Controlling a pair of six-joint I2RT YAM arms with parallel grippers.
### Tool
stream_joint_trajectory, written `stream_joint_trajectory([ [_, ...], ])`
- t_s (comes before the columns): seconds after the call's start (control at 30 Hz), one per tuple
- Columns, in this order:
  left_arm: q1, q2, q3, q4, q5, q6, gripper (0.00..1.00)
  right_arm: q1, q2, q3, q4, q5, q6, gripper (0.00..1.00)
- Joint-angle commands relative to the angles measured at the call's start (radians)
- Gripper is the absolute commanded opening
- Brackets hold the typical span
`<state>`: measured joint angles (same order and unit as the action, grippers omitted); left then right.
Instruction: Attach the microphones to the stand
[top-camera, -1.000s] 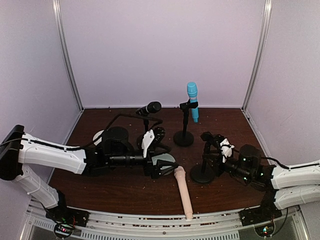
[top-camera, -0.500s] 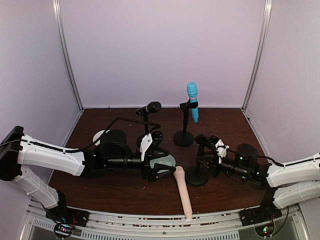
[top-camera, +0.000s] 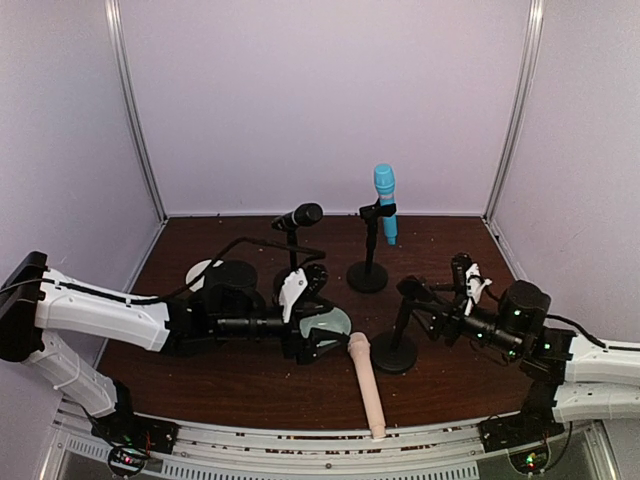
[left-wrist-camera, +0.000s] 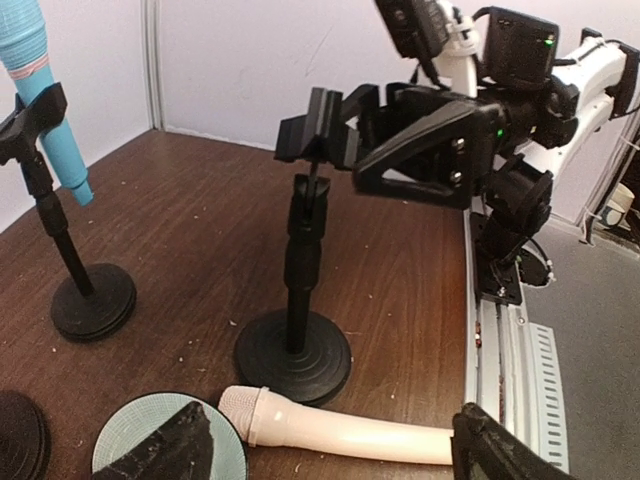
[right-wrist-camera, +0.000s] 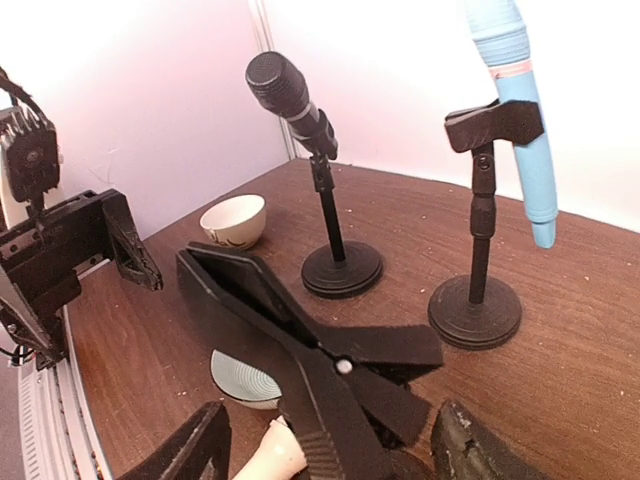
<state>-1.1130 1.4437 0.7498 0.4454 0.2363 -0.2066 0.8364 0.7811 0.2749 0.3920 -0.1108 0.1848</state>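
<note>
The pink-beige microphone lies flat against the empty stand, not yet mounted. The right gripper has just sprung wide, releasing the stand's clip. The left gripper hovers beside the stand, wide and empty, so pickup likely follows.

The top view reads evenly lit for me: soft light from above, the walls tinted lilac, the dark table carrying only faint shadows. On the right wrist feed the upper right blows out white, and the bottom edge goes soft.
</note>
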Motion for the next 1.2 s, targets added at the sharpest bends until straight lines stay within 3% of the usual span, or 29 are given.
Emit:
stream_joint_trajectory([
  [0.0, 0.012, 0.010, 0.040, -0.033, -0.098, 0.004, 0.87, 0.031, -0.170, -0.013, -0.297, 0.101, 0.123, 0.70],
  [0.17, 0.024, 0.013, 0.038, -0.042, -0.190, -0.027, 0.93, 0.130, -0.271, -0.021, -0.514, 0.168, 0.183, 0.70],
  [0.3, 0.039, 0.012, 0.041, -0.062, -0.257, -0.052, 0.95, 0.212, -0.215, -0.028, -0.538, 0.185, 0.237, 0.70],
  [0.43, 0.044, 0.003, 0.042, -0.089, -0.315, -0.061, 0.96, 0.343, -0.071, 0.009, -0.523, 0.248, 0.268, 0.70],
  [0.53, 0.044, -0.003, 0.040, -0.103, -0.333, -0.058, 0.95, 0.445, 0.104, 0.126, -0.594, 0.345, 0.269, 0.69],
  [0.7, 0.044, 0.002, 0.056, -0.130, -0.327, -0.057, 0.95, 0.545, 0.429, 0.342, -0.711, 0.376, 0.269, 0.70],
  [1.17, 0.044, 0.011, 0.062, -0.162, -0.299, -0.061, 0.92, 0.545, 0.722, 0.540, -0.850, 0.316, 0.287, 0.73],
])
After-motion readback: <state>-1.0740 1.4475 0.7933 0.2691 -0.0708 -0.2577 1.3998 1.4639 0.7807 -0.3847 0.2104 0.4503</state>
